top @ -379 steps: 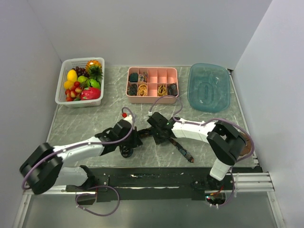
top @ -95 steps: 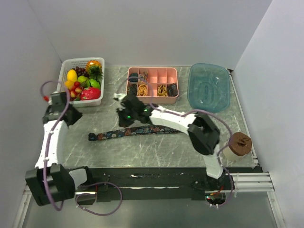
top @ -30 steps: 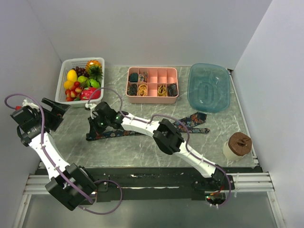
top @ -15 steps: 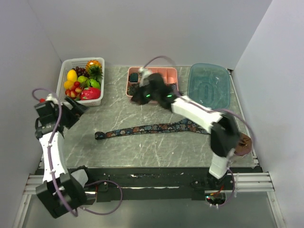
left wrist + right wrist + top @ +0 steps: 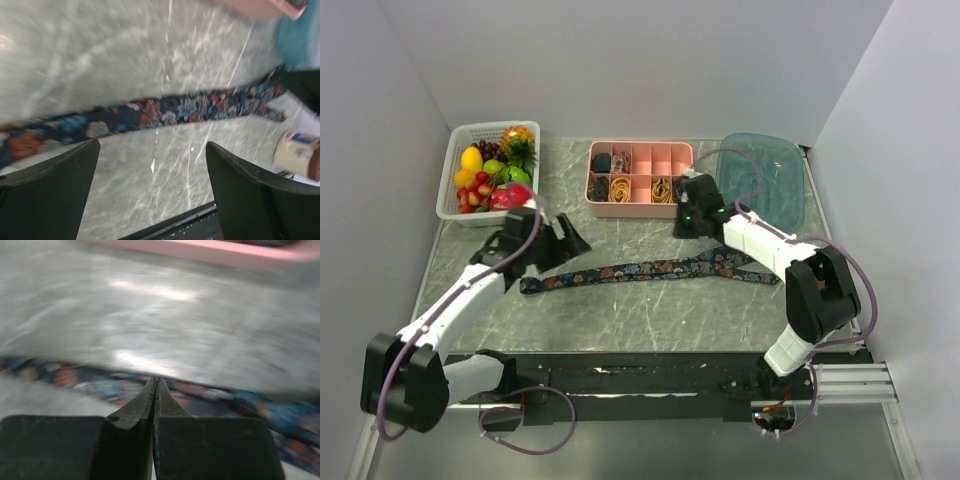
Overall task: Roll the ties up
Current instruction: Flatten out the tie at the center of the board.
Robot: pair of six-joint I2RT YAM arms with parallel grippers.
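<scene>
One tie [image 5: 640, 270], dark with a red and blue floral pattern, lies stretched flat across the middle of the table, narrow end on the left. My left gripper [image 5: 568, 242] hangs just behind that narrow end, open and holding nothing. In the left wrist view the tie [image 5: 165, 111] runs across beyond the open left gripper [image 5: 152, 145]. My right gripper [image 5: 687, 217] is shut and empty, behind the tie's wide part. Seen from the right wrist, the shut right gripper [image 5: 156, 381] points at the blurred tie [image 5: 90, 380].
A pink divided tray [image 5: 672, 160] at the back holds dark rolls and yellow bands. A white fruit basket [image 5: 455, 165] stands back left, a teal tub [image 5: 760, 185] back right. A cream cup with a brown lid [image 5: 296, 156] stands near the front right.
My left gripper has swung from the far left in to the tie's narrow end. My right gripper has moved right, along the tray's front. The tie has barely shifted.
</scene>
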